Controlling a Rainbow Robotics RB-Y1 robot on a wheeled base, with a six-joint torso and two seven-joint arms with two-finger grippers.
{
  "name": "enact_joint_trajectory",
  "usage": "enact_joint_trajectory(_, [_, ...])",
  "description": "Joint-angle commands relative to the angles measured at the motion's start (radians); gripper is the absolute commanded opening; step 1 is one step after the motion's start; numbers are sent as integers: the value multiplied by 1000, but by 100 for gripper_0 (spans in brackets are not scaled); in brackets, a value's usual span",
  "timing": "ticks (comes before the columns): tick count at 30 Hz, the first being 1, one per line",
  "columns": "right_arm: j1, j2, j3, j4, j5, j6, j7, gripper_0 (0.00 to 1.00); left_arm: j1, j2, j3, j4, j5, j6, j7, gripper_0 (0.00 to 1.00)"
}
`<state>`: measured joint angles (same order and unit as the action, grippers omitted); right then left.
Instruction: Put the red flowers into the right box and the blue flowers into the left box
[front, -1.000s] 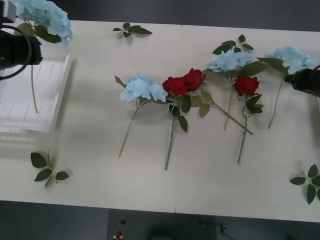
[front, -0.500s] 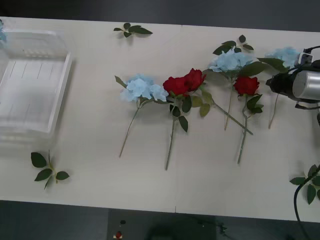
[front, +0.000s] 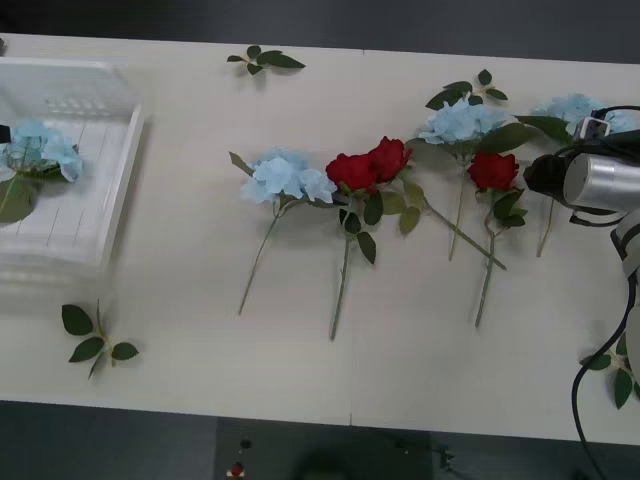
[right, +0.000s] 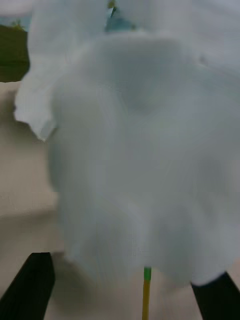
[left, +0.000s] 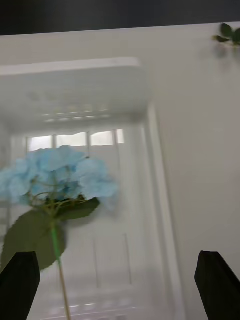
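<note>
You have one blue flower (front: 40, 148) lying inside the left box (front: 118, 190), near its left side, with its big leaf below the head; in the left wrist view the same blue flower (left: 60, 177) rests on the ribbed bottom of the box (left: 155, 165). The left gripper (left: 117, 285) hangs above this box with its two black fingers (left: 20, 282) wide apart and nothing between them.

To the right of the left box, the table (front: 180, 330) carries the other flowers in a row. First comes a blue flower (front: 285, 176), its stem running down toward the front edge. Just beside it, touching its petals, are two red flowers (front: 368, 165) pressed together, their stems spreading apart. Further from the box you see another blue flower (front: 460, 122), and next to it a single red flower (front: 493, 171). The last blue flower (front: 575, 107) lies the farthest from the box, at the table's right end.

Your right gripper (right: 125, 292) is over this last blue flower (right: 145, 150), and the head is very close to the camera. The black fingers (right: 32, 285) stand apart on both sides of the thin green and yellow stem (right: 146, 295), not closed on it. In the front view the right arm (front: 595, 180) reaches in beside this flower.

A loose leaf sprig lies near the front of the left box, and one more sprig (front: 262, 60) is behind it to the right.
</note>
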<state>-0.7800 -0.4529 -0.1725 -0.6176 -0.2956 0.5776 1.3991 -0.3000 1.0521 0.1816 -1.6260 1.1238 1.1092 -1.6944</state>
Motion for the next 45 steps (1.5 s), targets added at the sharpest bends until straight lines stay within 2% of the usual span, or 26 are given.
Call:
enact_joint_trajectory(1, [-25, 8, -8, -14, 10, -13, -46, 0, -154, -1, -99, -46, 4, 70, -42, 90])
enact_joint_trajectory(8, [-25, 10, -8, -14, 10, -13, -46, 0, -271, -104, -303, -44, -76, 98, -47, 90])
enact_joint_trajectory(12, [-25, 8, -7, -14, 9, -13, -43, 0, -300, -188, -396, -44, -130, 98, -59, 90])
enact_joint_trajectory(17, [-25, 2, -7, -19, -2, -12, -35, 0, -301, -350, -470, -12, -266, 93, -60, 90])
enact_joint_trajectory(19, [-25, -12, -7, -48, -10, 24, -29, 0, -300, -397, -496, 8, -317, 78, -65, 90])
enact_joint_trajectory(24, [-22, -79, -7, -197, -117, 214, -14, 0, -300, -485, -542, 38, -427, 55, -60, 90])
enact_joint_trajectory(27, [-10, -136, -10, -295, -226, 331, 1, 0, -301, -527, -551, 55, -487, 55, -68, 90])
enact_joint_trajectory(33, [67, -270, -70, -464, -613, 485, 146, 0, -301, -575, -625, 58, -627, 54, -74, 90])
enact_joint_trajectory(38, [191, -352, -159, -591, -973, 574, 442, 0, -301, -578, -671, 74, -661, 44, -76, 90])
enact_joint_trajectory(45, [400, -372, -222, -806, -1392, 619, 798, 0, -303, -581, -737, 137, -651, -31, -79, 89])
